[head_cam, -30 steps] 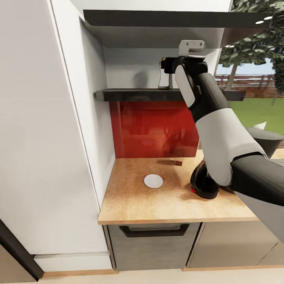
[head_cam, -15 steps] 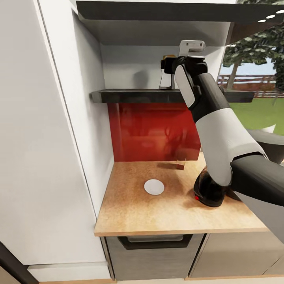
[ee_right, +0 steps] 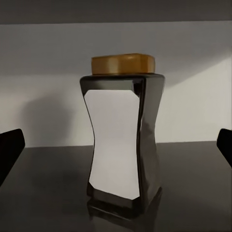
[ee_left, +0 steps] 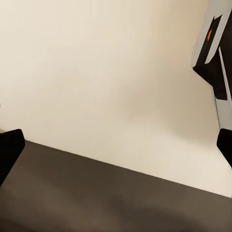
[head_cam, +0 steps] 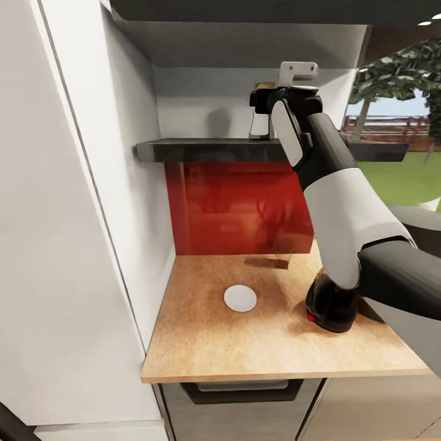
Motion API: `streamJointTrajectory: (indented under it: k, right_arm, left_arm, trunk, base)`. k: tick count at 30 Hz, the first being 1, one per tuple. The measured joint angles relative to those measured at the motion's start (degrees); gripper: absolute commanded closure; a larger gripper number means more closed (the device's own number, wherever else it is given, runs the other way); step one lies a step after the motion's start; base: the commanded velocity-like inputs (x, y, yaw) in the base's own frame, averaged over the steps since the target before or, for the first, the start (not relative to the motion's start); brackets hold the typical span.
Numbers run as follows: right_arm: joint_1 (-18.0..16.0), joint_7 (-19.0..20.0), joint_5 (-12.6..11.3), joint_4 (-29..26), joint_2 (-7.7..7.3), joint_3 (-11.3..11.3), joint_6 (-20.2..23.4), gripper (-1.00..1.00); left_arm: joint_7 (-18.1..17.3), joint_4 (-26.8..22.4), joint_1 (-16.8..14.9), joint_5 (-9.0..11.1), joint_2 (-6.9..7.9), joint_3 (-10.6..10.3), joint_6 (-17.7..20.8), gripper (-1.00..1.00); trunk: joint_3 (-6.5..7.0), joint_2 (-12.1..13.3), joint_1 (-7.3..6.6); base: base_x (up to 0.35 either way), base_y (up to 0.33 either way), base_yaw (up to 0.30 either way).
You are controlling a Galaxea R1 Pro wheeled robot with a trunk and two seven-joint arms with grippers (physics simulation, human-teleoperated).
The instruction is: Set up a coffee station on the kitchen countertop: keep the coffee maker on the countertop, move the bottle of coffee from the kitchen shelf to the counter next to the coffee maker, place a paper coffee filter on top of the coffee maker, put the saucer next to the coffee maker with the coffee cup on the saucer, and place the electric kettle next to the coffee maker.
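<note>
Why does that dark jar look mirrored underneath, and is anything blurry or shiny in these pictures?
Right wrist view: the glossy black shelf reflects the dark waisted coffee bottle with a tan lid, which throws a soft shadow on the wall. Head view: the red glass backsplash shows faint reflections; the round white paper filter looks slightly soft. Left wrist view: evenly lit, no glare.

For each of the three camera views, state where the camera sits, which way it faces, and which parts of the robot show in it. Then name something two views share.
Head view: from the robot's head, facing forward and down at the countertop and shelf; its right arm reaches up.
Left wrist view: faces down at the pale floor beside a dark surface; dark fingertips at both edges.
Right wrist view: along the shelf, facing the bottle of coffee; fingertips apart at both edges.
Shared: head and right wrist views show the bottle of coffee.
</note>
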Motion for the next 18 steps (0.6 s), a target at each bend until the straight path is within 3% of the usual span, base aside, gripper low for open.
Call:
streamJointTrajectory:
  k: [9, 18]
  right_arm:
    - [-0.01, 0.02, 0.11, 0.09, 0.00, 0.01, 0.10, -1.00]
    - [-0.02, 0.03, 0.15, 0.64, 0.00, -0.03, 0.03, -1.00]
  left_arm:
    - [0.02, 0.00, 0.30, 0.00, 0.00, 0.00, 0.00, -1.00]
    - [0.02, -0.06, 0.34, 0.00, 0.02, 0.00, 0.00, -1.00]
  trunk:
    - [0.00, -0.01, 0.02]
    - [0.00, 0.00, 0.01]
  base:
    - [0.042, 0.000, 0.000]
    - [0.161, 0.000, 0.000]
